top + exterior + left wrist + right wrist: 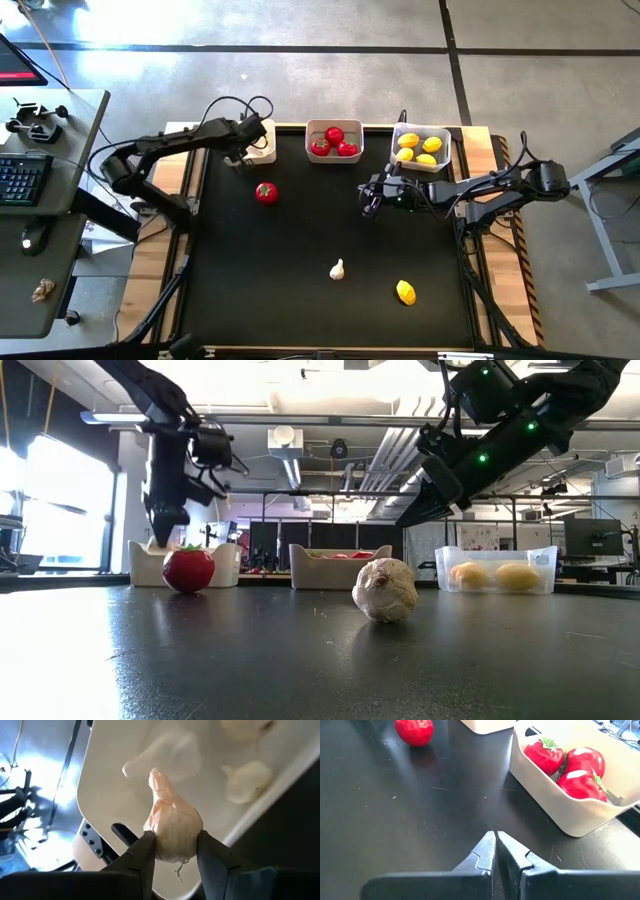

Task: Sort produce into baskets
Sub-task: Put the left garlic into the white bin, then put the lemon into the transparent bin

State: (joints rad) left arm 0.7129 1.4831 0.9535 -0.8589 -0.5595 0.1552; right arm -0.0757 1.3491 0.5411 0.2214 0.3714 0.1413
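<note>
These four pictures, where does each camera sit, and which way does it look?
High view: above the table, looking straight down; both arms show, left claw over the white basket, right claw above bare table.
Low view: at table-top height, looking level across, past a loose garlic bulb; the arms hang from above.
Left wrist view: on the left arm, looking down into the white basket; its fingers pinch a garlic bulb.
Right wrist view: on the right arm; shut fingers.
Shared: the loose tomato shows in the high, low and right wrist views.
</note>
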